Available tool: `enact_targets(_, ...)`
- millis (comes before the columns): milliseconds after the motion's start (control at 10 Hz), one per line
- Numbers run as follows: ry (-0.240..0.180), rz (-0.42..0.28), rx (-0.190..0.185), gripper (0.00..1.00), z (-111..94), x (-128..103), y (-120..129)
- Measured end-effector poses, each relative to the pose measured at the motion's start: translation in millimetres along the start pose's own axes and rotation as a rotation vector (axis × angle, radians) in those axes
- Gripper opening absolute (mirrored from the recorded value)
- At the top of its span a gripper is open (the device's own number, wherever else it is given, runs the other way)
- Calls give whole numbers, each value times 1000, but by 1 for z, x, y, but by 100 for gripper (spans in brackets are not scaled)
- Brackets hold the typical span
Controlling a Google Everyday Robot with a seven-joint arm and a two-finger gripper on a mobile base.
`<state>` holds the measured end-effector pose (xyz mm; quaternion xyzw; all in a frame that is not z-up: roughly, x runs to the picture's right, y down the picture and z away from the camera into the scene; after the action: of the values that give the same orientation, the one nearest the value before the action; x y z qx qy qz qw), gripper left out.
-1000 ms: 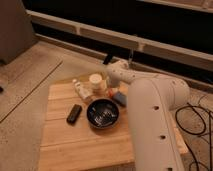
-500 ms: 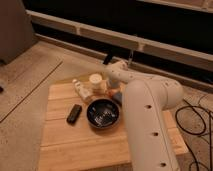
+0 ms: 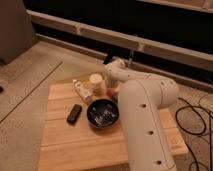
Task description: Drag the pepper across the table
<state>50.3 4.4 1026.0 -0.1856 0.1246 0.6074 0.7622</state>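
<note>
Since the earlier frames the white arm (image 3: 145, 115) has swung a little toward the left, so that its thick forearm now covers more of the right half of the table (image 3: 65, 145), while the things on the wood have kept their places; the gripper (image 3: 111, 85) sits low at the far end of the arm, over the back edge of the table, just right of a round tan cup or jar (image 3: 96, 81), and it is closed, though whether it is holding anything I cannot tell, for the arm's own casing hides it; the pepper (image 3: 114, 92) shows only as a small red-orange patch pressed close against the arm, just beyond the far right rim of the bowl, and whether the gripper touches it cannot be made out; no brand, label or writing can be read on anything here; counted, there is one black bowl (image 3: 103, 113) near the middle of the table with something glinting inside it, one dark flat block (image 3: 74, 113) lying to the bowl's left and apart from it, one small clear bottle (image 3: 79, 90) with a pale cap lying just left of the cup, one cup, one pepper; black cables (image 3: 197, 125) trail over the speckled floor to the right of the table.
</note>
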Motion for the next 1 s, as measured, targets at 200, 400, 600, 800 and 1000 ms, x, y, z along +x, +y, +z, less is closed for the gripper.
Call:
enact_targets(200,9,24,20,0,2,-6,-12)
enact_targets(400,17,36,45,0,5,-19,-32)
enact_targets(600,5,23,48,0,6,-37,-41)
enact_targets(800,-23,-12,25,0,3,-63,-40)
enact_targets(1000,-105,-115,-10,0,-4,-103,-19)
